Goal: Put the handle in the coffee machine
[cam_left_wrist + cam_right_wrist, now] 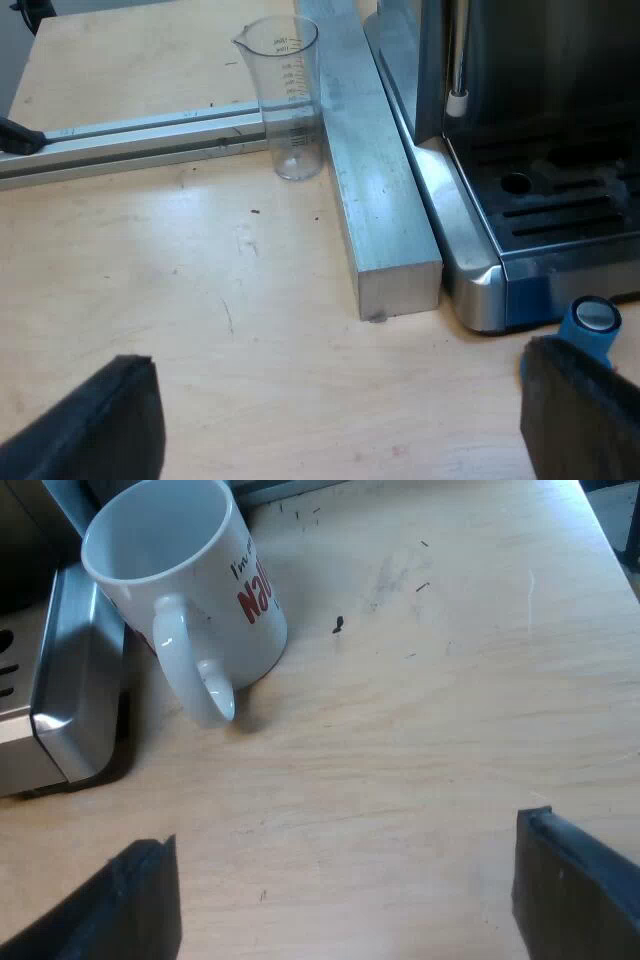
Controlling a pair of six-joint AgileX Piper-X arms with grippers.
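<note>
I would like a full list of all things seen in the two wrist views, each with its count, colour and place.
espresso machine: one, silver with a dark drip tray, on the table
measuring glass: one, clear, standing beside the metal bar
metal bar: one, silver, lying along the machine's side
metal rail: one, silver, lying on the table, reaching the glass
tamper: one, blue, at the machine's front corner
mug: one, white with red letters, beside the machine's base
table: one, light wood
left pincer: one, black, open, holding nothing
right pincer: one, black, open, holding nothing
</note>
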